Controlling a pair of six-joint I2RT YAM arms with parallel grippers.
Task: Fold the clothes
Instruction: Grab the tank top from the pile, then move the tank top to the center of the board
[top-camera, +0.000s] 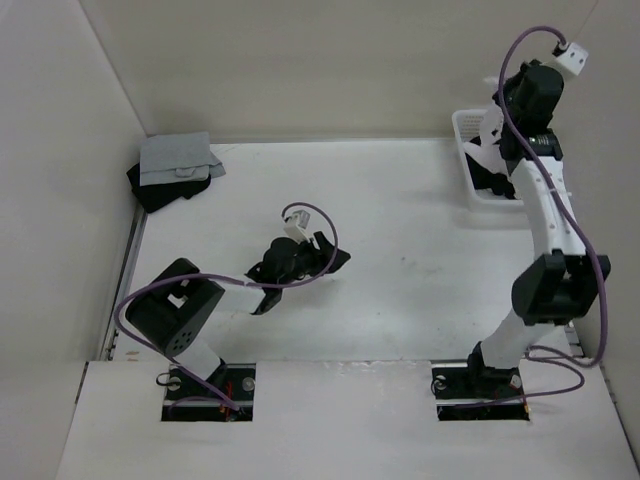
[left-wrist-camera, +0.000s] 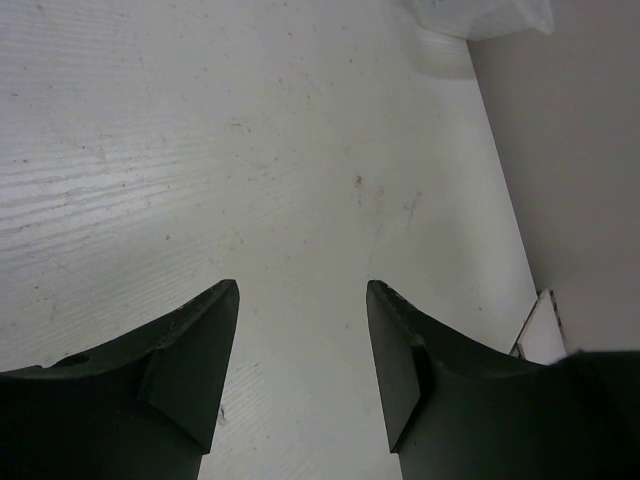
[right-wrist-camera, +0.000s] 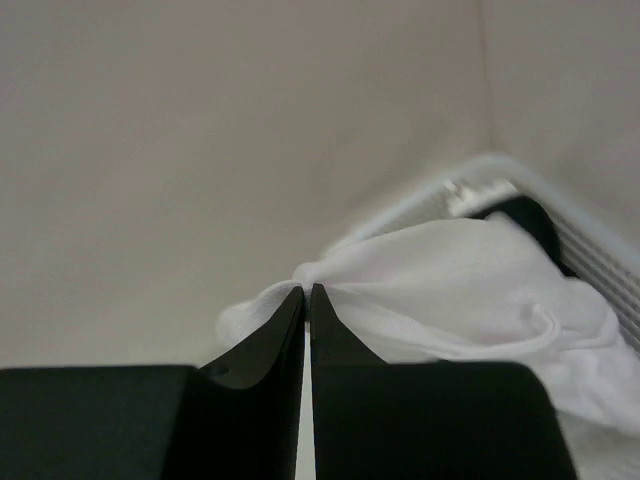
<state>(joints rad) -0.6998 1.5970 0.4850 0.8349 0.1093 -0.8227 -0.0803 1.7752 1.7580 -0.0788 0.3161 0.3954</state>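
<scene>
Bunching at the right tool (right-wrist-camera: 306, 289), the white clothes (right-wrist-camera: 450, 285) lie crumpled.

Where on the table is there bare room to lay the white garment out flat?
Widest bare stretch: table centre, between the open left hand and the basket. Crowded: far-left corner, grey cloth atop black garments; far-right, where the right hand pinches the white garment.
</scene>
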